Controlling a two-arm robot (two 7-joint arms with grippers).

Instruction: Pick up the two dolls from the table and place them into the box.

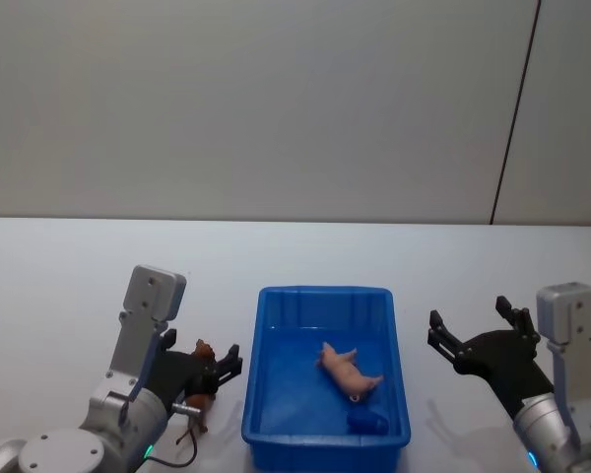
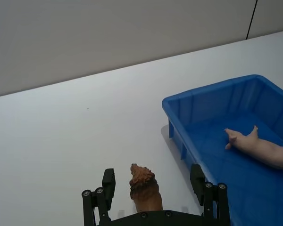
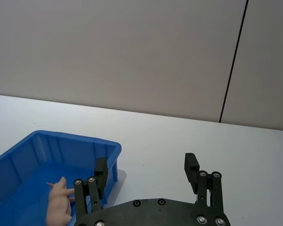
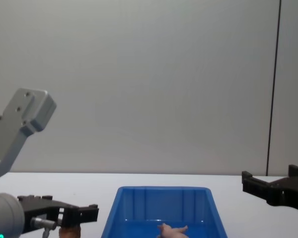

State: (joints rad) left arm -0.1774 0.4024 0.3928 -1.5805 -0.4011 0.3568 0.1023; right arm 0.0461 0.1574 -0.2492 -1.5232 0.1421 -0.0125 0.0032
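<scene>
The blue box [image 1: 326, 370] is seen on the white table [image 1: 59, 286], centred before the robot, with the pale pink doll [image 1: 350, 371] lying on its side on the box floor, toward the near right part. A small dark blue item [image 1: 368, 421] is also seen inside, at the near right corner, too unclear to be identified. The brown doll [image 1: 199, 384] with the rough tuft is seen on the table just left of the box, outside its wall. The left gripper [image 1: 217, 371] is held low at that doll, with its fingers spread; in the left wrist view the brown doll [image 2: 144, 187] is framed between the two open fingers [image 2: 107, 184] with gaps on both sides, so no pinch is made. Whether the doll is touched by the gripper body cannot be told. The right gripper [image 1: 478, 327] is held to the right of the box, apart from it, fingers spread wide with nothing between them; in the right wrist view the open fingers [image 3: 191, 167] are seen over bare table, with the box [image 3: 61, 141] and the pink doll [image 3: 59, 205] off to one side. In the chest view the left gripper [image 4: 82, 214] is seen low at the left beside the box [image 4: 161, 198], and the right gripper [image 4: 268, 187] at the right edge.
</scene>
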